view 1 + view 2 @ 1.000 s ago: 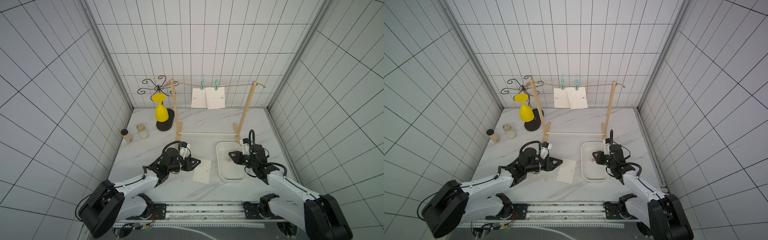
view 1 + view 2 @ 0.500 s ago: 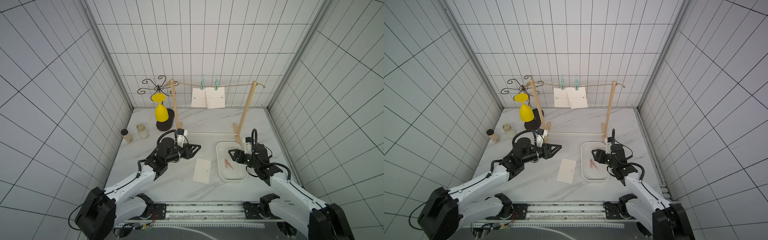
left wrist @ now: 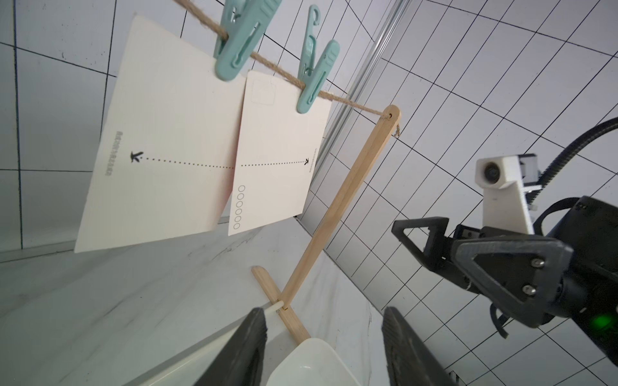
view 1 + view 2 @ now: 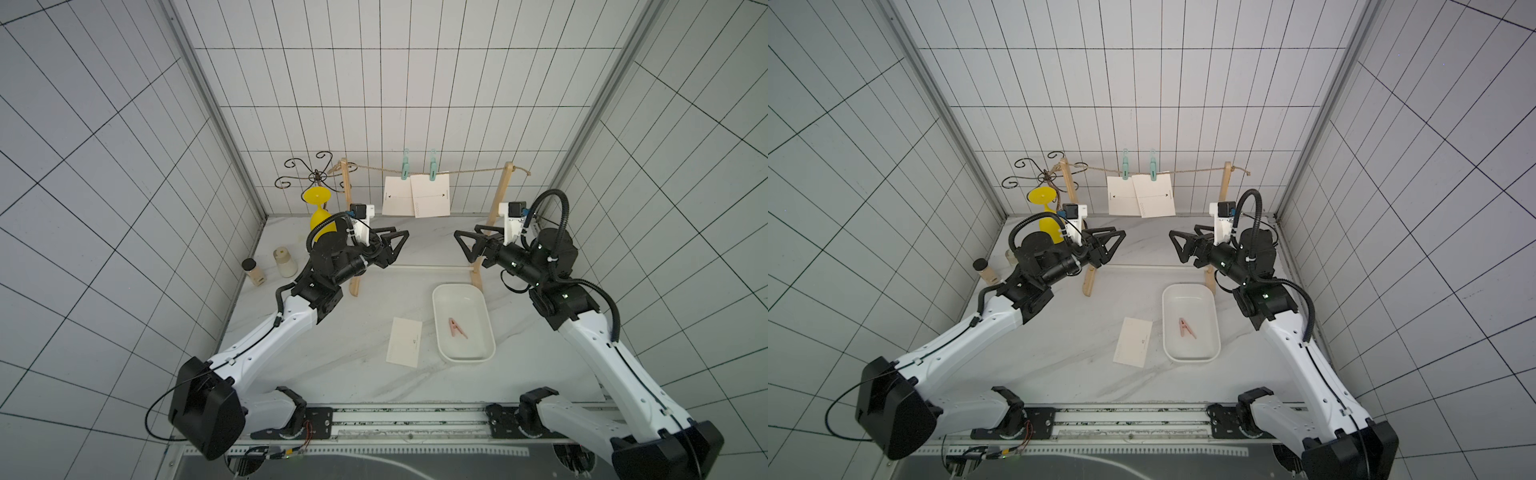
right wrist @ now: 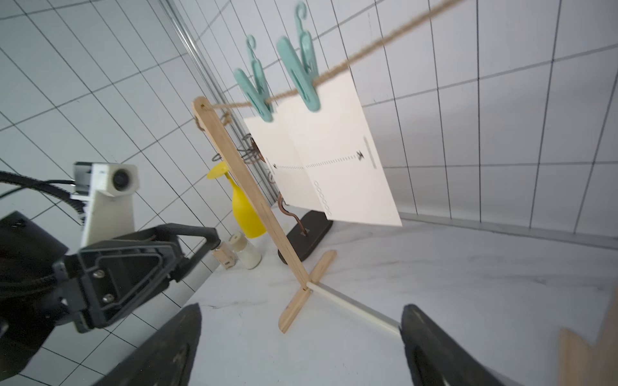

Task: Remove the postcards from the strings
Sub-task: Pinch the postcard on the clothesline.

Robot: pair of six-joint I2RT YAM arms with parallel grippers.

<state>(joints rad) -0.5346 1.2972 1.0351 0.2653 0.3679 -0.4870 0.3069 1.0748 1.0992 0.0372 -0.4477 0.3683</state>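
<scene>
Two off-white postcards (image 4: 397, 201) (image 4: 432, 195) hang overlapping from the tan strings (image 4: 469, 171), each held by a teal clothespin (image 4: 405, 164). A third postcard (image 4: 404, 342) lies flat on the marble beside the white tray (image 4: 461, 299). My left gripper (image 4: 397, 232) is raised below and left of the hanging cards, open and empty. My right gripper (image 4: 465, 232) faces it from the right, jaws wide apart and empty. In the left wrist view the cards (image 3: 167, 150) hang ahead of the open left gripper (image 3: 324, 314); the right wrist view shows them (image 5: 334, 160) beyond the open right gripper (image 5: 301, 309).
A pink clothespin (image 4: 457, 328) lies in the tray. Two wooden posts (image 4: 347, 232) (image 4: 496, 208) joined by a white rod (image 4: 432, 268) carry the string. A yellow glass (image 4: 320, 212) hangs from a black wire stand, with two small jars (image 4: 284, 262) by the left wall.
Both arms rose from the table toward the string. The right gripper opened and left the pink clothespin in the tray. The left gripper opened wider, away from the card on the table.
</scene>
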